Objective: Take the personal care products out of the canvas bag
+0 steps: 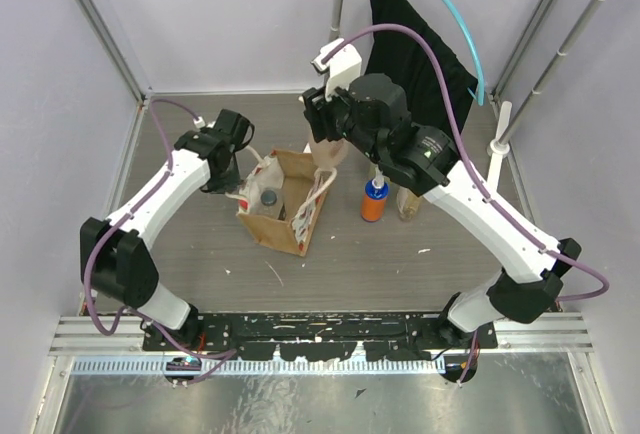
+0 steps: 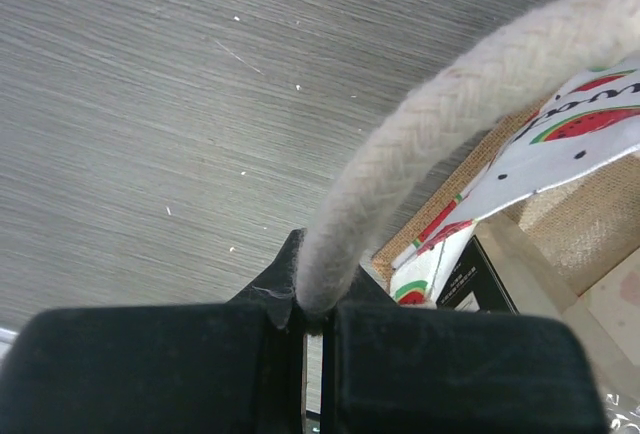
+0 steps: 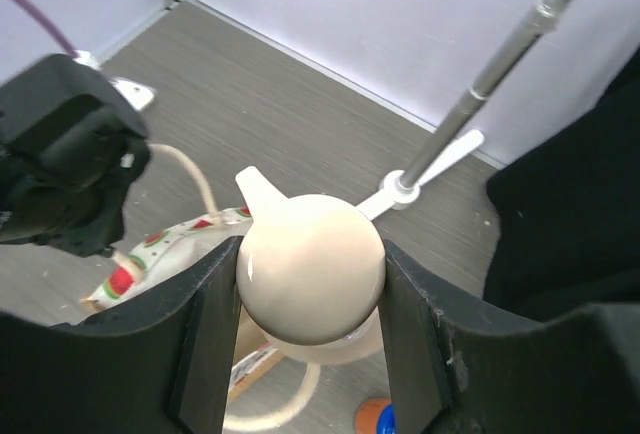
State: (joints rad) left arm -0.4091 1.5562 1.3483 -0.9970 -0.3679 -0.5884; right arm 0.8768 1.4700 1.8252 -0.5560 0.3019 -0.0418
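Boxy tan canvas bag (image 1: pixel 283 216) with cream rope handles, upright and open on the tabletop (image 1: pixel 400 264). Beige bottle with rounded cream cap (image 3: pixel 310 269) aloft by the bag's far edge, clamped in the right jaws. Orange blue-capped bottle (image 1: pixel 374 200) and clear amber bottle (image 1: pixel 408 204) upright side by side, right of the bag.

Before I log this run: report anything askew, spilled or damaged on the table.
Only the canvas bag stands askew, its rope handle pinched in the left gripper. No spill shows; white flecks dot the table.
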